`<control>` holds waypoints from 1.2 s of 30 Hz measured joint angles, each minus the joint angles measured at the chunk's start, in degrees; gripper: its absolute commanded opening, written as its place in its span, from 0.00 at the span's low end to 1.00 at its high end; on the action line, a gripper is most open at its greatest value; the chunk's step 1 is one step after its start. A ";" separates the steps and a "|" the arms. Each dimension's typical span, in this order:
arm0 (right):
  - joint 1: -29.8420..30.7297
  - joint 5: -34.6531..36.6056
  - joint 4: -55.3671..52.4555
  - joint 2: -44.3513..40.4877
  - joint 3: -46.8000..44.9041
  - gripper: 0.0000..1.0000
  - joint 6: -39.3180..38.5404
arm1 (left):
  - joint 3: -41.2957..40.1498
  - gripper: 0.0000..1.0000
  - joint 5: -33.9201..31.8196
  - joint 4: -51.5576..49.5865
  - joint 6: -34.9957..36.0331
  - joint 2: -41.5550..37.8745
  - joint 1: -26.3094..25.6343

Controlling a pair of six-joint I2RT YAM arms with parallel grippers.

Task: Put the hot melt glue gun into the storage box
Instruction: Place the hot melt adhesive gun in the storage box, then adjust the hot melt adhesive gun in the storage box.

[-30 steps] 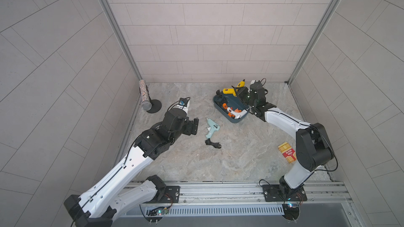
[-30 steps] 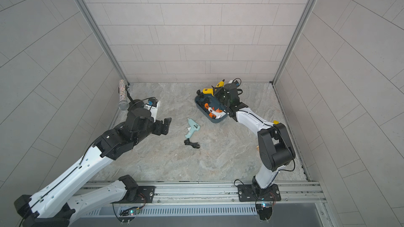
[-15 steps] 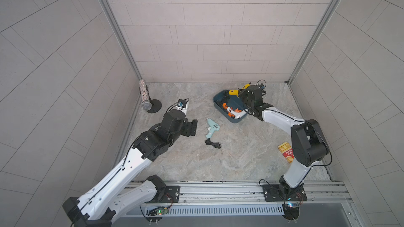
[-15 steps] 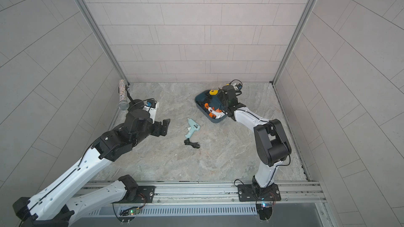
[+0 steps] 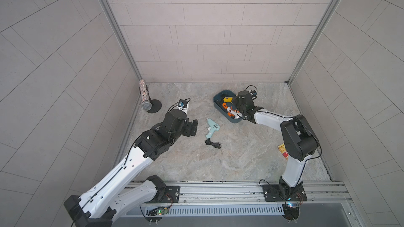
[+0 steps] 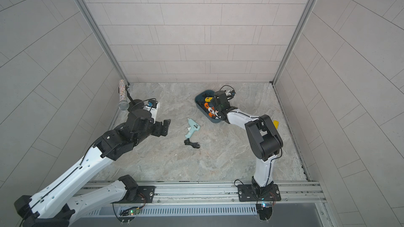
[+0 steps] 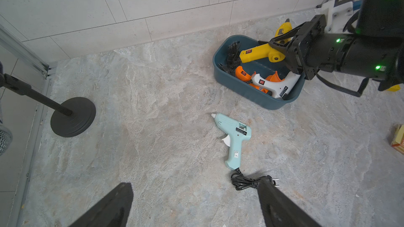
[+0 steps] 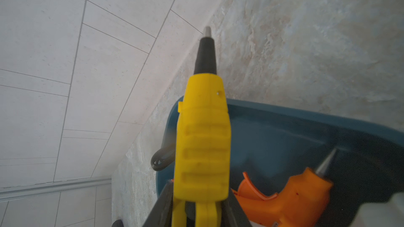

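Note:
The dark teal storage box (image 5: pixel 219 103) (image 6: pixel 199 103) (image 7: pixel 251 97) (image 8: pixel 284 132) sits at the back right of the floor. My right gripper (image 5: pixel 236 105) (image 6: pixel 215 103) (image 7: pixel 277 49) (image 8: pixel 200 195) is shut on a yellow hot melt glue gun (image 5: pixel 227 99) (image 6: pixel 208 99) (image 7: pixel 258 54) (image 8: pixel 203 145). It holds the gun low over the box's far end, with the nozzle past the rim. A mint glue gun (image 5: pixel 211 127) (image 6: pixel 192 127) (image 7: pixel 235 136) lies on the floor with its black cord (image 7: pixel 244 181) bundled. My left gripper (image 5: pixel 193 128) (image 6: pixel 165 128) (image 7: pixel 195 186) hangs open to its left, holding nothing.
An orange glue gun (image 7: pixel 242 74) (image 8: pixel 295 193) and a white one (image 7: pixel 275 84) lie inside the box. A microphone on a round black stand (image 5: pixel 154 105) (image 7: pixel 73 116) is at the back left wall. A small yellow-red packet (image 5: pixel 283 150) (image 7: pixel 399 138) lies by the right arm.
My right gripper has carried the yellow glue gun from beyond the box's far rim to low over the box. The left arm has hardly moved.

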 measured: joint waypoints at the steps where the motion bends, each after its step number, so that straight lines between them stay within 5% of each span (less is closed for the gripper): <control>1: 0.09 0.07 0.02 0.22 -0.44 0.08 0.55 | 0.00 0.97 0.00 -0.04 0.00 0.00 0.00; 4: 0.26 0.15 0.42 0.50 -2.01 0.14 2.58 | 0.00 0.97 0.00 -0.15 -0.15 0.00 0.00; 11: 0.26 0.26 1.90 0.50 -4.00 0.49 6.27 | 0.00 0.97 0.02 -0.22 -0.42 0.00 0.00; 16: 0.26 0.09 1.53 0.50 -4.33 0.62 6.95 | 0.00 0.97 0.02 -0.28 -0.46 0.00 0.02; 30: 0.37 -0.31 -14.34 -3.13 1.88 0.78 1.07 | 0.02 0.97 0.13 -0.37 -0.85 0.28 0.02; 36: 0.33 -0.59 -20.59 -4.76 4.33 0.67 -0.52 | 0.02 0.97 0.15 -0.35 -0.85 0.92 0.02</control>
